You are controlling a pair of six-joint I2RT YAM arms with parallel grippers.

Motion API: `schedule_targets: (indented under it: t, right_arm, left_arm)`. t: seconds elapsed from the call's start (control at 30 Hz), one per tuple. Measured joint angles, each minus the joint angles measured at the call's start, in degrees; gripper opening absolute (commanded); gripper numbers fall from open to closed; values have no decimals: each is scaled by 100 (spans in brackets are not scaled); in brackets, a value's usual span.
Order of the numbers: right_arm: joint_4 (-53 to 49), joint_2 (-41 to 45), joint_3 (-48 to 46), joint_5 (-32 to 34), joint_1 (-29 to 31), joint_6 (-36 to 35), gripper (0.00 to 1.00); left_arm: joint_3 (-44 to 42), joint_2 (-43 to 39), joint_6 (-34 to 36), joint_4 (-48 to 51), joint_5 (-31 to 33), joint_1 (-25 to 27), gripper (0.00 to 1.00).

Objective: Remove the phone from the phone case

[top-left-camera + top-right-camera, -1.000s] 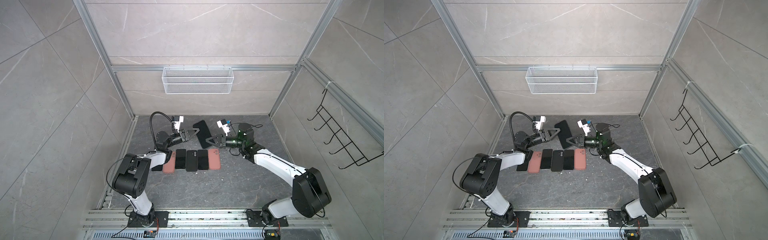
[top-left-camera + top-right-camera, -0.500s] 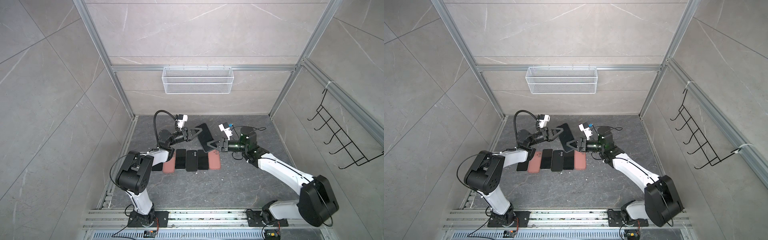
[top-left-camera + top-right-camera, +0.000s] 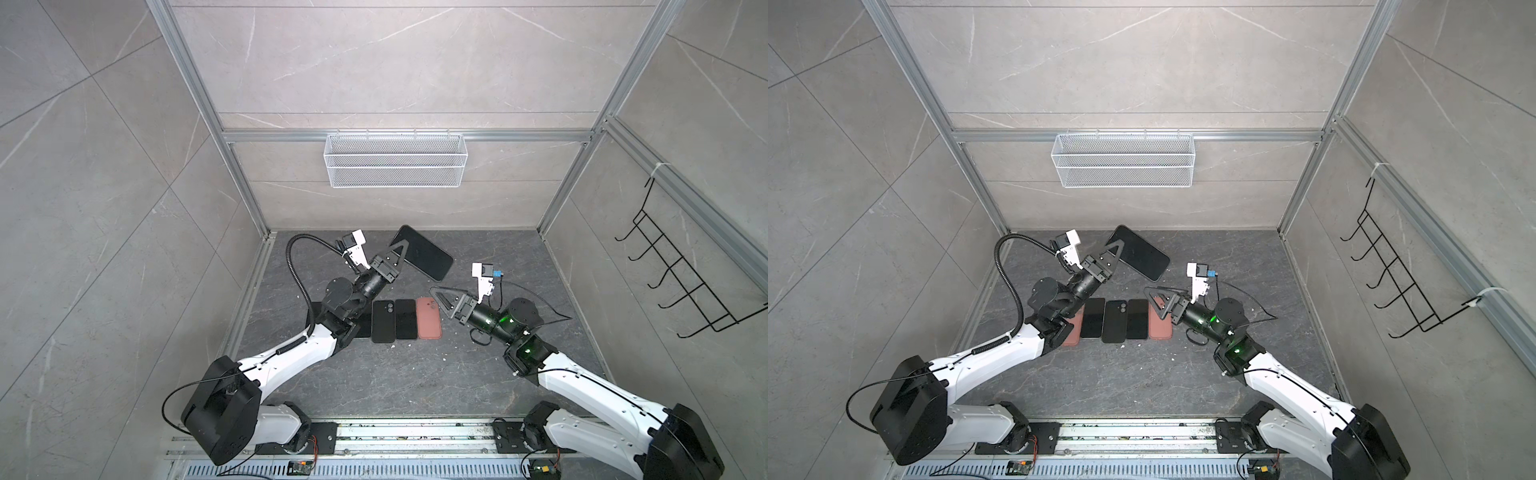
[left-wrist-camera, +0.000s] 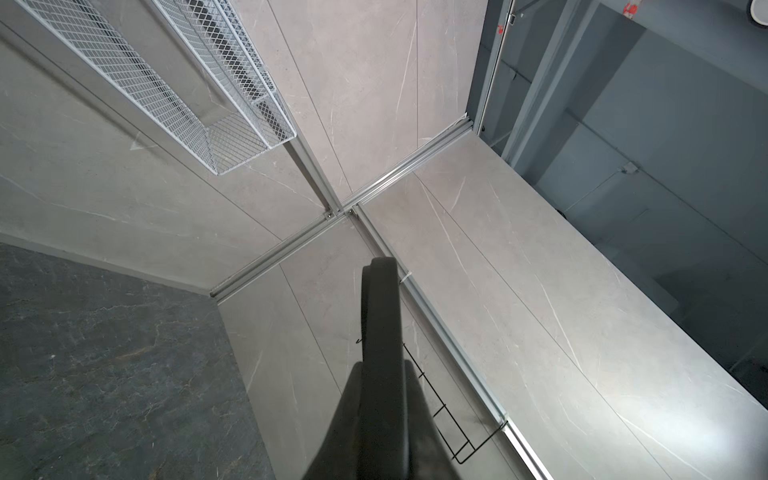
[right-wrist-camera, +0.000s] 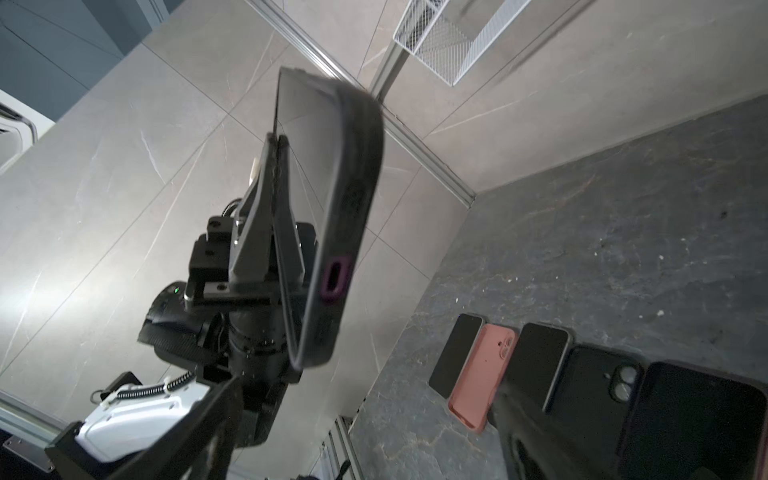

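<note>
In both top views the left gripper [image 3: 401, 247] is positioned above the dark floor [image 3: 415, 374], slightly above the centre of the frame. The phone [image 3: 424, 254] is carried clear of the floor. Its screen is turned toward the camera head, and it extends from the gripper toward the right of the frame.

In the right wrist view the phone case [image 5: 353, 195] is seen as a thick dark band around the phone, with a purple-lined port cutout [image 5: 334, 279] in one end. The jaws of the left gripper are clenched on a thin short edge of the phone case. Whether the phone is fully seated in the phone case cannot be determined.

The right gripper [image 3: 439, 302] is located right of centre, below the phone and apart from it. Its jaws are spread wide and nothing is held between them.

A row of items is laid side by side on the floor at the centre of the frame. From left to right in a top view, the following are identified:
- a pink case [image 3: 1074, 334], partly covered by the left arm
- a black phone [image 3: 1092, 318]
- a black case [image 3: 1115, 321] with a camera cutout
- a second black phone [image 3: 1137, 319]
- a second pink case [image 3: 1163, 330], partly covered by the right gripper

A white wire basket [image 3: 395, 160] is mounted on the rear wall at upper centre.
</note>
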State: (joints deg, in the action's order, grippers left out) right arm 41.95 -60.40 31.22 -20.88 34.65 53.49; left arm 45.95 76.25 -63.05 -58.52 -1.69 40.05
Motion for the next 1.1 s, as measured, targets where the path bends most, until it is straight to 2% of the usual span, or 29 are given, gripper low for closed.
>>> schedule_targets:
  t: [0.23,0.33,0.43,1.0,1.1]
  right_arm:
    - [1141,-695,-28,120,0,361,82]
    - [1480,-901,-59,151,7,505,80]
    - [1602,-909,-162,275,7,564,73]
    - [3042,-1958,-170,328,-33,1303,9]
    - [3213,-1980,-170,280,-39,1429,3]
  left_arm:
    - [-133,20,-205,245,737,-31,0]
    - [-190,33,-317,308,866,-31,0]
    - [-238,103,-470,238,916,-28,0]
    - [-380,278,-1008,151,1060,-31,0]
    - [-380,291,-1134,66,1058,-35,0]
